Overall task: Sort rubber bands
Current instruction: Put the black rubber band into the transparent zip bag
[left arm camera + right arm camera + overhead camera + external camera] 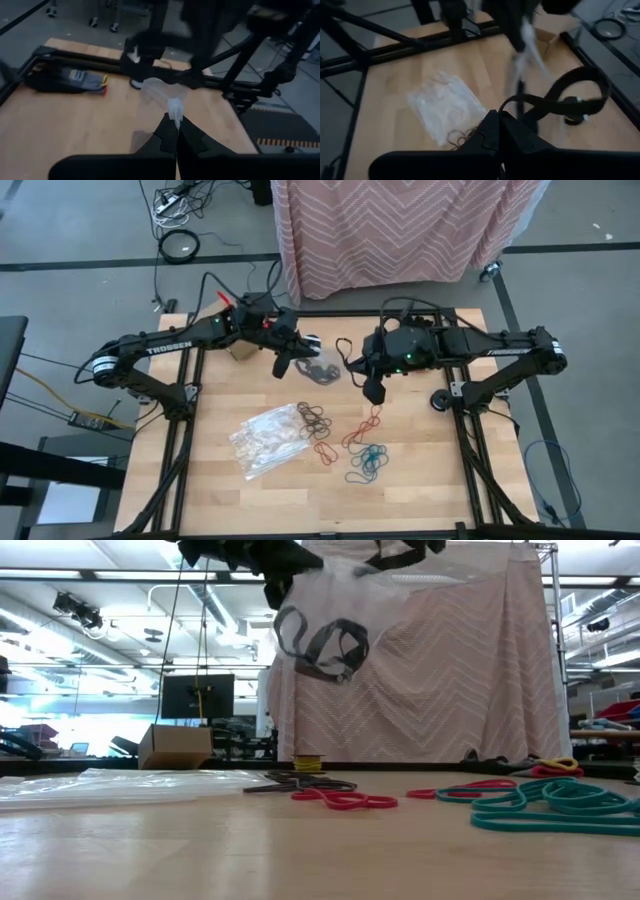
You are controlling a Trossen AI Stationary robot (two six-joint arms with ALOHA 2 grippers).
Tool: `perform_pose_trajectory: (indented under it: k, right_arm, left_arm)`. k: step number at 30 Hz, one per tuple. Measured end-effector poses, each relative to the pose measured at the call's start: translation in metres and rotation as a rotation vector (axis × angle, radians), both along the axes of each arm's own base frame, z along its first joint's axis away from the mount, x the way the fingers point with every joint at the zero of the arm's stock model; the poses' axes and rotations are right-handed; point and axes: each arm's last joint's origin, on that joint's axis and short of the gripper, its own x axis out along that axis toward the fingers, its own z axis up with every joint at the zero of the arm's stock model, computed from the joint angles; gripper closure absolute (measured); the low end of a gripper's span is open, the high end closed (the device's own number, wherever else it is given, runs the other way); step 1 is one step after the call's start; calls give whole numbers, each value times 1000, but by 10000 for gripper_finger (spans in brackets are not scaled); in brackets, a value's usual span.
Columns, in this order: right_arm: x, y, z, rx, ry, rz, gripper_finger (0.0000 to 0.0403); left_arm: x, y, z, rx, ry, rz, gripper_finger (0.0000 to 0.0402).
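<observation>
Teal bands (pixel 553 806): nearest the low camera, a loose tangle flat on the wood; in the overhead view (pixel 368 463) at about 5 o'clock from the table's middle.
Red bands (pixel 345 800): just behind the teal ones in the low view; from above (pixel 352 437), a loose string running from 5 o'clock up toward the middle, touching the teal heap's edge.
Brown bands (pixel 313 418): small dark pile near the middle, at the 3 o'clock edge of the flat bag.
Flat bag (pixel 267 439): clear crinkly plastic lying at about 7 o'clock, with nothing visible inside.
Lifted bag (pixel 322 625): clear plastic hanging in the air with dark loops inside; from above (pixel 320 368) at 12 o'clock, between the two grippers.
Left gripper (pixel 283 363): at about 11 o'clock, above the table, jaws pressed together on a corner of the lifted bag (pixel 173 107), as seen from its own wrist.
Right gripper (pixel 374 391): at about 1 o'clock, close beside the lifted bag; jaws closed, pinching a large black band (pixel 559 102) that loops upward from the tips.
Cardboard box (pixel 175 746): small and brown, at the far edge near 11 o'clock.
Black disc (pixel 439 401): small and round, at 3 o'clock near the table's rim.
Table (pixel 220 490): pale wood in a black frame.
Cloth (pixel 400 230): pink zigzag fabric draped beyond 12 o'clock.
</observation>
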Motion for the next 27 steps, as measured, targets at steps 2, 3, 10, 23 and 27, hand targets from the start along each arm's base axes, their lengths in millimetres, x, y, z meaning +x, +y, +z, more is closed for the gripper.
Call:
perform_pose_trajectory:
  k: [2, 3, 10, 23, 27]
  right_arm:
    - [0, -4, 0, -3, 0, -16, 403]
    - [0, -7, 0, -11, -2, -31, 403]
    - [3, -24, 4, -8, -44, -18, 403]
    - [-2, -15, 47, -31, -212, 89, 403]
    - [-5, -9, 47, -25, -190, 116, 403]
  left_arm:
    - [1, -1, 0, -2, -4, -5, 401]
    - [1, -2, 0, -3, -4, -7, 401]
    - [2, -6, 0, -6, -2, -26, 401]
    - [1, -5, -1, 7, 12, -16, 401]
    - [1, -4, -1, 25, 9, -18, 401]
